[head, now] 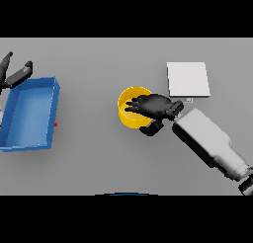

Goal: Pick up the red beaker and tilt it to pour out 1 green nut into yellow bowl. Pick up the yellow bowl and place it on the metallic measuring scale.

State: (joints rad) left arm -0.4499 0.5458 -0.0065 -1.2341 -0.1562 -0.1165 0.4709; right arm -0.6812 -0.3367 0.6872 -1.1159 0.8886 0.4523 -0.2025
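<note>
**Bowl grasp looks shallow; red beaker not visible**

L to R across the table:

- Left hand (14,73), approx 10 o'clock from table centre, at the far-left edge. Fingers look loosely extended, nothing in them; idle. It sits just off the far corner of the blue bin (30,114).
- Blue bin: approx 9 o'clock, open top. A tiny red speck shows at its right wall, too small to ID. No red beaker can be made out anywhere, and no green nut either; can't tell if the pour is done.
- Yellow bowl (126,113): near centre, slightly toward 1 o'clock. Its inside is mostly hidden by the hand.
- Right hand (153,106): over the bowl's right half, fingers spread out across the opening, thumb low at the outer rim approx 5 o'clock of the bowl. Looks like it's closing on the rim, but whether the fingers are really clamped I can't tell.
- Metallic measuring scale (188,79): pale square plate approx 2 o'clock from the bowl, near but apart.

Risks, as I judge them:
1. A rim-only pinch means the bowl could tilt or slip on lifting and spill whatever is inside.
2. The forearm lies close to the scale's near edge, so the swing toward 2 o'clock may nudge it.
3. If no nut is in the bowl, step 1 has been skipped.
</note>
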